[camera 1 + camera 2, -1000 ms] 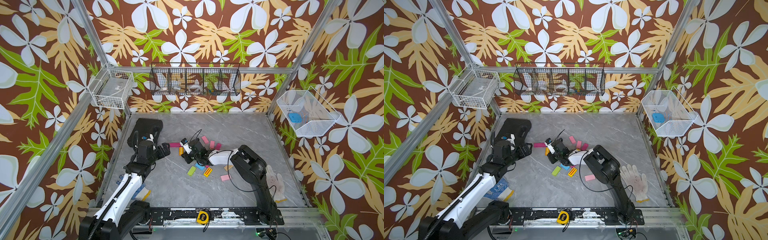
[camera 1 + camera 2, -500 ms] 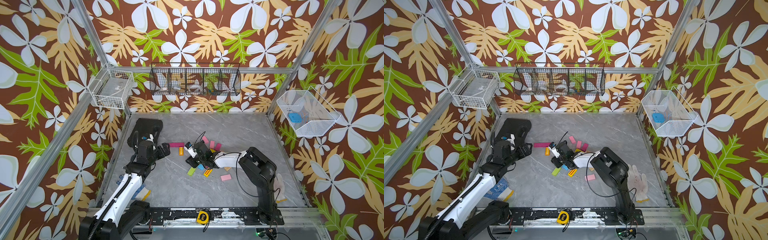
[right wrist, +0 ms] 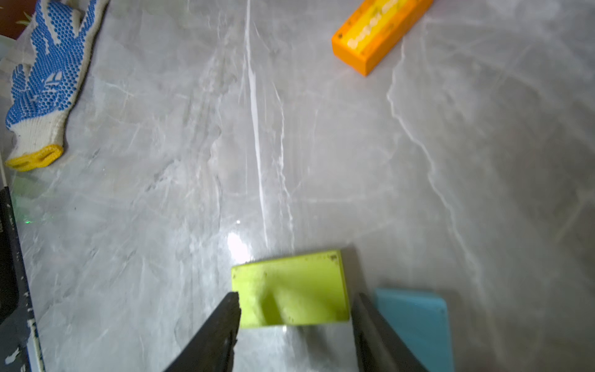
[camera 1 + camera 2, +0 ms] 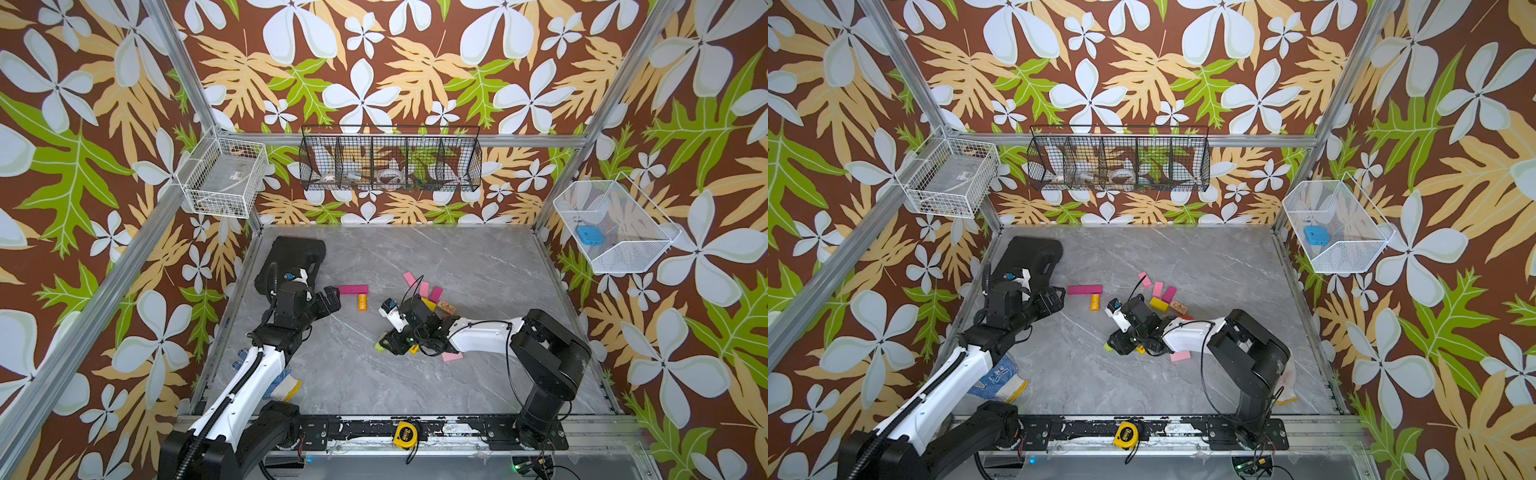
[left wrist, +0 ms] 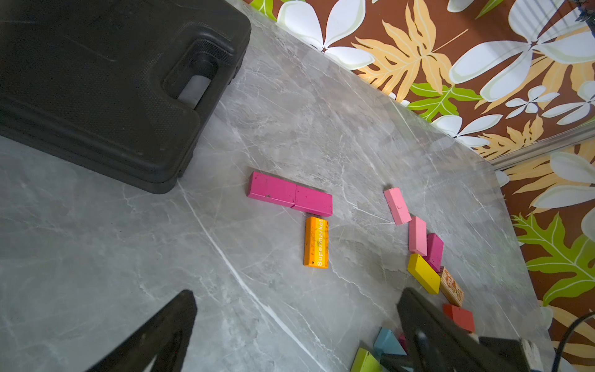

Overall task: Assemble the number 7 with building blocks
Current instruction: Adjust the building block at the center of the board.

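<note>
Right wrist view shows you the green block (image 3: 289, 290) lying flat on the grey marble tabletop (image 3: 161, 193) between your right fingers (image 3: 222, 328). They stand spread to either side of it and are not pinching it. One fingertip overlaps a corner of the block, and you cannot tell whether it touches. A blue block (image 3: 415, 319) lies just beside the green one, right outside the other finger, so it crowds that side.

To the far left of there, two magenta blocks (image 5: 289, 194) lie end to end as a bar. An orange block (image 5: 316, 242) marked "Supermarket" sits crosswise on the near side of the bar's right end. Your left fingers (image 5: 161, 331) are spread wide and empty, held well above the table.

A black case (image 5: 96, 80) fills the far-left corner. Beyond the right arm (image 4: 482, 332), pink blocks (image 5: 397, 206), a yellow block (image 5: 423, 273), a plain wood block (image 5: 452, 287) and a red block (image 5: 458, 317) lie in a loose cluster. A lone pink block (image 4: 451, 356) lies just on the near side of that arm. A blue-dotted glove (image 3: 45, 80) lies at near left, and a yellow tape measure (image 4: 406, 434) sits on the near rail.
</note>
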Available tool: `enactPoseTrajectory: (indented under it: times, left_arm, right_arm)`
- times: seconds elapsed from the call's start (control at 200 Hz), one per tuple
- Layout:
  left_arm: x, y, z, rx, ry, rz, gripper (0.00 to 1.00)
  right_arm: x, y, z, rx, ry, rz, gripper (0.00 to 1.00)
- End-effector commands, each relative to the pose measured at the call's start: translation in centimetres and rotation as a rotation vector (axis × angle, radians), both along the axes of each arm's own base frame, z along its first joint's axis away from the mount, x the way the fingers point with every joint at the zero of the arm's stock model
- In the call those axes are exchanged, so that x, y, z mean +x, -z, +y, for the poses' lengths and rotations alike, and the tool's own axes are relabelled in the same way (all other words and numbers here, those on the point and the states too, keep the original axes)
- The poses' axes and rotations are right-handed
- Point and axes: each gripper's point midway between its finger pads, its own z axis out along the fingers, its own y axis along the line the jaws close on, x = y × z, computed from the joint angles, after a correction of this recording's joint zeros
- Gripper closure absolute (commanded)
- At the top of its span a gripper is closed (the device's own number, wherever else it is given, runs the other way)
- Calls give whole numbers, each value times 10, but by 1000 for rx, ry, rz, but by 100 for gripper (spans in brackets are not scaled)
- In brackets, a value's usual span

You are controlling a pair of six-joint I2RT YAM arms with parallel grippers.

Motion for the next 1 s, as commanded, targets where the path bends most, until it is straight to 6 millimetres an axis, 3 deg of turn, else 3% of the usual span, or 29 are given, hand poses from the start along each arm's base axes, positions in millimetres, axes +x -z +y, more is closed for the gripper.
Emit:
enactPoseTrajectory:
  times: [0.0, 0.14, 0.37, 0.49, 0.761, 0.866, 0.996]
  left_arm:
    - [4, -3, -2, -8, 9, -24, 0]
    - [5, -5, -3, -10, 11, -29, 0]
    - [2, -5, -1, -6, 7, -31, 0]
    - [0, -5, 0, -4, 2, -32, 0]
    - [0, -4, 0, -3, 1, -31, 0]
    - [0, -3, 0, -4, 2, -26, 0]
    - [0, -4, 0, -3, -1, -30, 0]
  right_arm:
    - [-16, 8, -5, -9, 26, 93, 44]
    - [-21, 13, -2, 17, 26, 117, 42]
    - [-16, 10, 24, 45, -40, 101, 38]
    - [-12, 14, 25, 21, -52, 81, 36]
    - [-32, 34, -6, -111, -165, -14, 40]
    - [-30, 41, -18, -179, -161, -46, 51]
    - [-26, 46, -17, -212, -182, -68, 53]
